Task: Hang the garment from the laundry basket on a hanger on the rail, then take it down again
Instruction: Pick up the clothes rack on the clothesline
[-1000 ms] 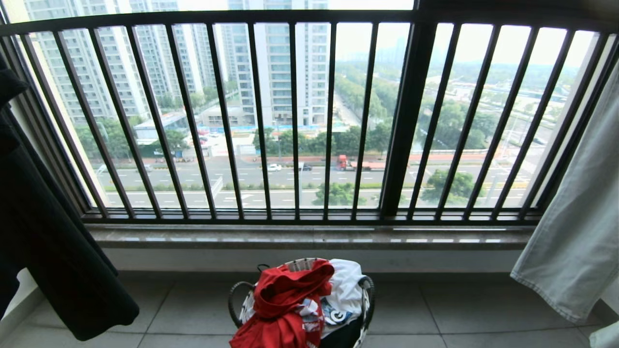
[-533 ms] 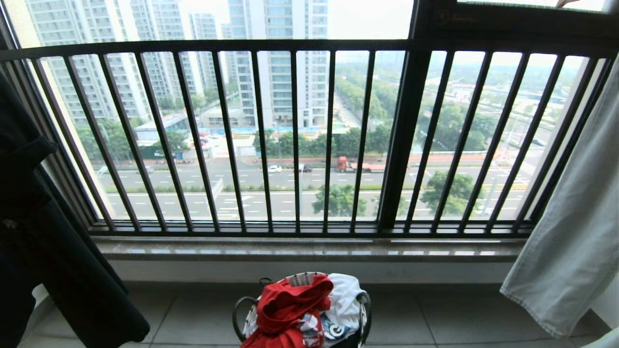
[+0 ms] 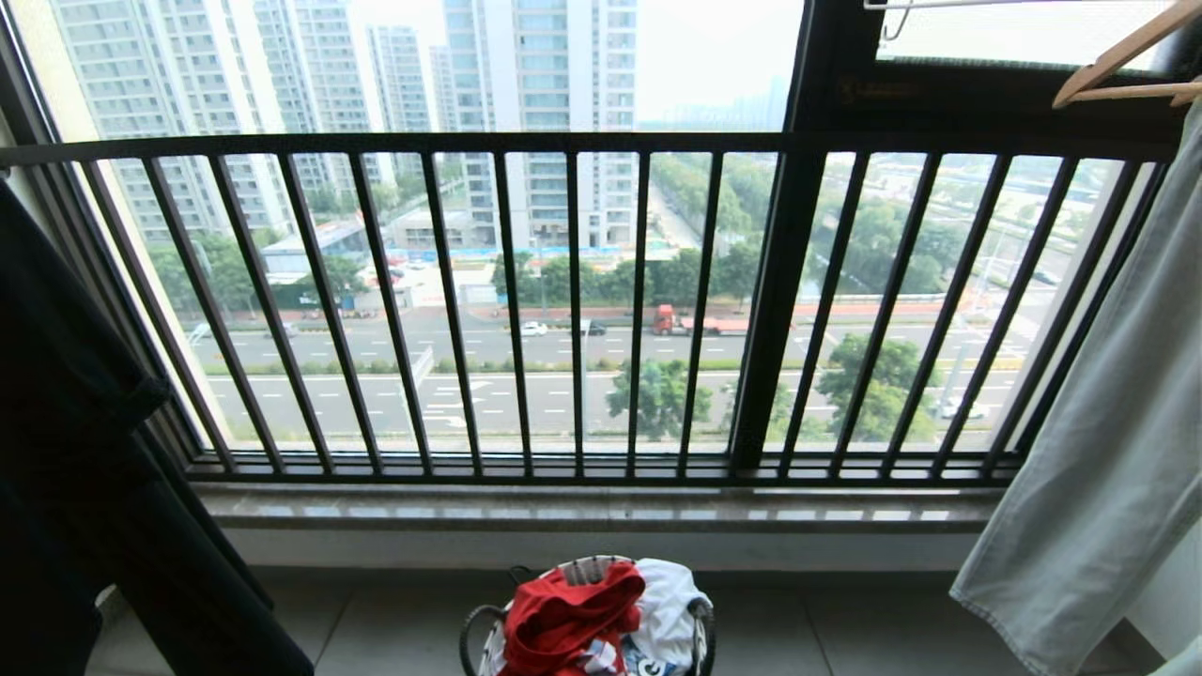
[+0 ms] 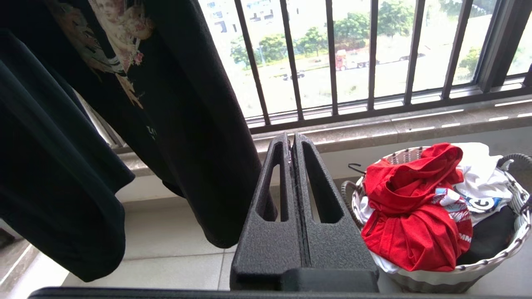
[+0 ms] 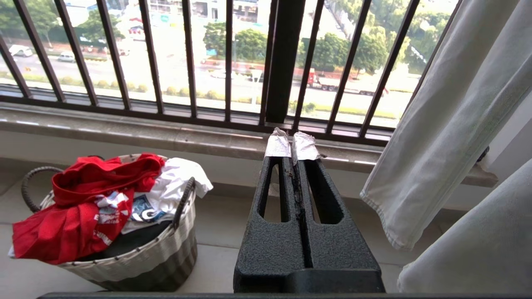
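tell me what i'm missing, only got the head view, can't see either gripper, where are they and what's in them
Observer: The left gripper is shut and empty, beside the laundry basket.
Operator: and the right one
Observer: The right gripper is shut too, holding nothing, with pale tape wrapped on its fingertips.
Operator: what's in the basket besides the red shirt
Observer: Under the garment and the white printed garment lies a dark item.
Operator: the dark cloth on my left, plain
Observer: No, the black T-shirt has a pale print on it.

Closed left pincer; beside it, red garment atop laundry basket
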You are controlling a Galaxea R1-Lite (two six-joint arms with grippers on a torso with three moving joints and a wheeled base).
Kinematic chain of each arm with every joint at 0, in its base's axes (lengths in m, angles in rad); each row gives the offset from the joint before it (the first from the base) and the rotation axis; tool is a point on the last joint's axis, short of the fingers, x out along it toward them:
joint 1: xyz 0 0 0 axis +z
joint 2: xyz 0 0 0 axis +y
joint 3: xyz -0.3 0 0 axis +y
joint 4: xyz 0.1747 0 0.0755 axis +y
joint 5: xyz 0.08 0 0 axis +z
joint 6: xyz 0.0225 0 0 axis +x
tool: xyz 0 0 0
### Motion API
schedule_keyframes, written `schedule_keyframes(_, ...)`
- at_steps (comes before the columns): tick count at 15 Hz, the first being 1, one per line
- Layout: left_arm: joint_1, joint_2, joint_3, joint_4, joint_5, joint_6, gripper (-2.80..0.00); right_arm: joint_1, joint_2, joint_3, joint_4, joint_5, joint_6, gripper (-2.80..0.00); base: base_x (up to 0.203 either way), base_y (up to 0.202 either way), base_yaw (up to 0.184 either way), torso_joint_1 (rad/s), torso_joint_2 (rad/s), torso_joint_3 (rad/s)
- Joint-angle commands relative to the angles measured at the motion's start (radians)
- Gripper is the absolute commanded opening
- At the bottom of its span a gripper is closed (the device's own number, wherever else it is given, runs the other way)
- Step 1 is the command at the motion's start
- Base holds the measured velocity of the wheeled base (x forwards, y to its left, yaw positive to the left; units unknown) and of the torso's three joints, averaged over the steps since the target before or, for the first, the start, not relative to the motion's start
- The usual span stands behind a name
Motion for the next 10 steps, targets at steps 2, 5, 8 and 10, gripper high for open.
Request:
schedule_keyframes(2, 0.0, 0.001, 0.0, 0.0, 0.0, 0.001, -2.8, 0.001, 0.002, 0.0, 0.0, 0.0, -0.001, -2.8, 0.0, 0.0, 0.0, 0.191, -0.5, -0.303)
schedule_keyframes(5, 0.0, 0.0, 0.0, 0.0, 0.001, 0.001, -2.8, 0.001, 0.002, 0.0, 0.0, 0.0, -0.001, -2.8, 0.0, 0.0, 0.0, 0.206, -0.51, -0.304)
schedule_keyframes(8, 0.0, 0.0, 0.0, 0.0, 0.0, 0.001, -2.8, 0.0, 0.002, 0.0, 0.0, 0.0, -0.001, -2.8, 0.0, 0.0, 0.0, 0.223, -0.52, -0.31)
schedule_keyframes(10, 0.0, 0.001, 0.0, 0.0, 0.0, 0.001, -2.8, 0.001, 0.002, 0.0, 0.0, 0.0, -0.001, -2.8, 0.0, 0.0, 0.0, 0.239, -0.55, -0.315)
